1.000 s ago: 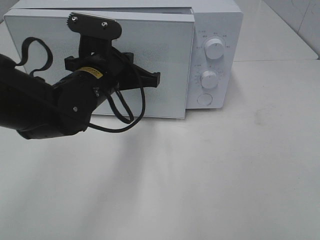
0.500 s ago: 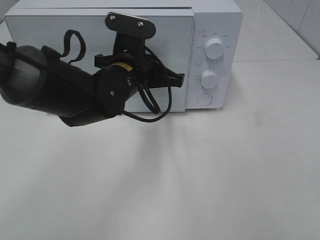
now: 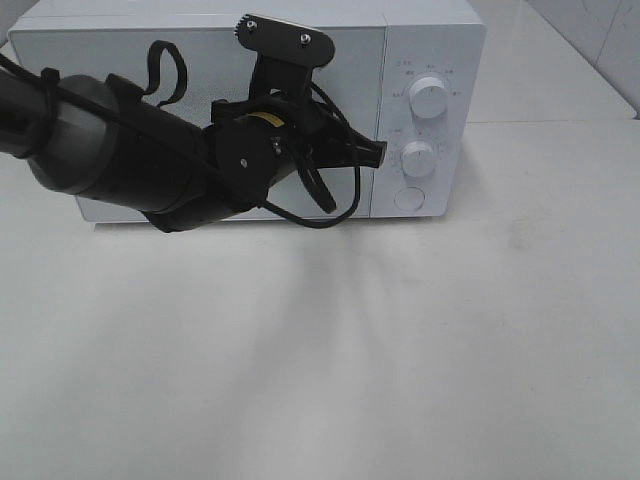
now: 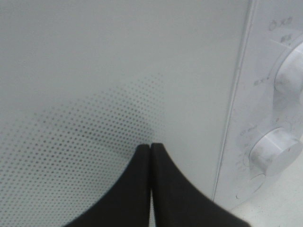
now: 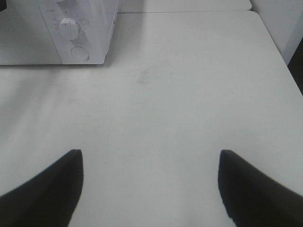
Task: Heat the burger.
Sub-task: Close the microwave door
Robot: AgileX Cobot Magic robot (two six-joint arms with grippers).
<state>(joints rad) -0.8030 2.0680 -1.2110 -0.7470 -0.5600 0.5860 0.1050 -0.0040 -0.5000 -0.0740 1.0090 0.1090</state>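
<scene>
We see the left gripper [image 4: 150, 150] pinched closed, seemingly touching the microwave door [image 4: 94, 71]; the right gripper [image 5: 150, 158] gapes wide, well apart from it.

Left arm [image 3: 130, 175] crosses the microwave's [image 3: 440, 40] door [image 3: 100, 50] (closed flush); the table [image 3: 400, 350] in front offers open passage.

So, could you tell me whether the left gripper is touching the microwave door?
Cannot tell. In the left wrist view the shut left gripper points at the microwave door, but neither a gap nor contact shows; the high view does not settle it.
</scene>
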